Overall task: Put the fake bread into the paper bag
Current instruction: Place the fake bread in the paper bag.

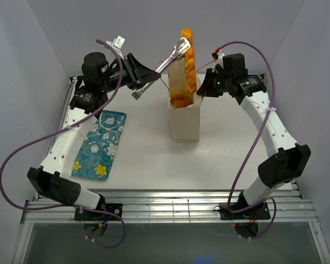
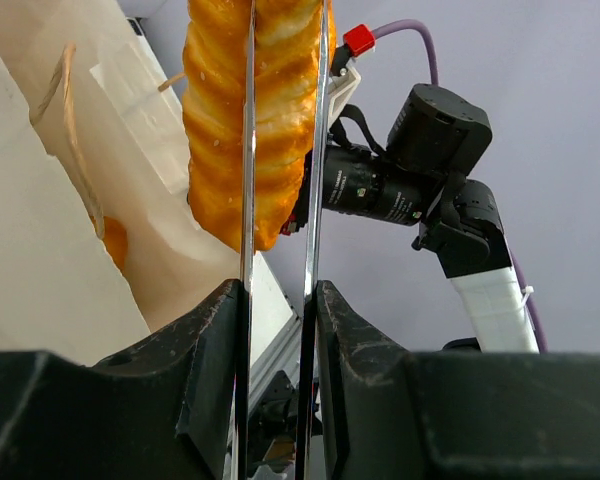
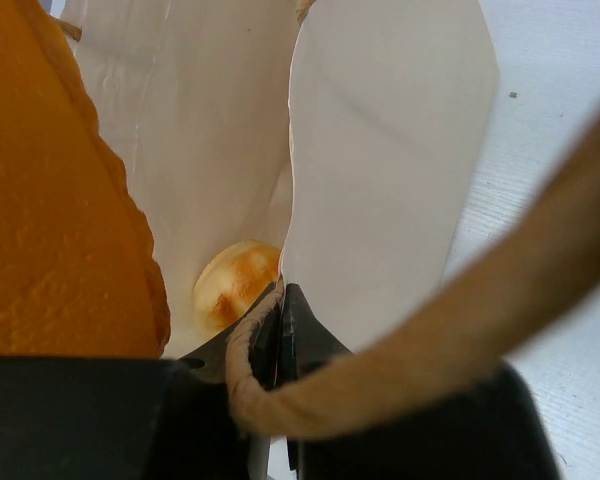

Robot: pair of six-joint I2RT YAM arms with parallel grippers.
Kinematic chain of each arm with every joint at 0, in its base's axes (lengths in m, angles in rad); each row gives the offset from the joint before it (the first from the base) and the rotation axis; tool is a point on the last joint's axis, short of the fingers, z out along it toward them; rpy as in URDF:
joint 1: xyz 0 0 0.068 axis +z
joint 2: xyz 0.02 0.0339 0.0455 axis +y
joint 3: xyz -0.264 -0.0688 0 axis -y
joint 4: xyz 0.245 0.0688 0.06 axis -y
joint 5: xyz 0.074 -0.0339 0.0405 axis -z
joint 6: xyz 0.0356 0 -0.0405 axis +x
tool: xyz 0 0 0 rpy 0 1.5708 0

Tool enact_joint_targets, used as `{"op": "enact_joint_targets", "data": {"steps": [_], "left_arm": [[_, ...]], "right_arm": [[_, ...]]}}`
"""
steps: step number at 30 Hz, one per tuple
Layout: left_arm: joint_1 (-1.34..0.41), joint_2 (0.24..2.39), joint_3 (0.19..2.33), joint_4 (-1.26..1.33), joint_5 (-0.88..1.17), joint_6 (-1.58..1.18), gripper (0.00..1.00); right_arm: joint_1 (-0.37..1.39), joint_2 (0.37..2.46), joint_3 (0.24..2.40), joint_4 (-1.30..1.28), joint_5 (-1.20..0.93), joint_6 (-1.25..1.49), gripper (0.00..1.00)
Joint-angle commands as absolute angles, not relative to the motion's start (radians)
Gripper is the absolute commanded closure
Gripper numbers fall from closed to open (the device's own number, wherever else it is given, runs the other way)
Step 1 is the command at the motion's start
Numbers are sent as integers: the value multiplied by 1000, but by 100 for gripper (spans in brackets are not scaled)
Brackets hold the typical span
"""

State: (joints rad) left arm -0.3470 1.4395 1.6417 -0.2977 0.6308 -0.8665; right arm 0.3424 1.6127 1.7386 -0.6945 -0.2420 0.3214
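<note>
My left gripper (image 1: 140,77) is shut on metal tongs (image 1: 173,55), and the tongs pinch a glossy braided loaf (image 1: 188,55) that hangs upright over the open mouth of the pale paper bag (image 1: 184,124). In the left wrist view the gripper (image 2: 280,300) clamps the tong blades (image 2: 248,200) on the loaf (image 2: 250,120) beside the bag (image 2: 40,250). My right gripper (image 1: 201,88) is shut on the bag's right rim; the right wrist view shows it (image 3: 280,300) pinching the paper wall (image 3: 380,150), with the loaf (image 3: 50,200) and a small bun (image 3: 235,280) inside.
A teal floral tray (image 1: 102,144) lies at the left of the table, holding no pastries. Another orange pastry (image 1: 180,102) shows in the bag's mouth. A brown cord handle (image 3: 460,340) crosses the right wrist view. Grey walls enclose the table.
</note>
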Motion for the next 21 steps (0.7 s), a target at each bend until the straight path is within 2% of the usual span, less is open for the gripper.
{"op": "enact_joint_targets", "data": {"steps": [1,7,17,21], "left_arm": [[-348,1361,1614,-294,658,-896,100],[-348,1336,1542,-252,653,-926,100],[-347,1353,1594,-314,572,-862,99],[-347,1371,1606,-322,597,-854,77]], "right_arm": [[337,1571,1746,-655,-271,293,92],[336,1559,1724,-643,-281,288,92],[331,1546,1707,-637,-288,278,92],[325,1552,1720,-638,-298,278,92]]}}
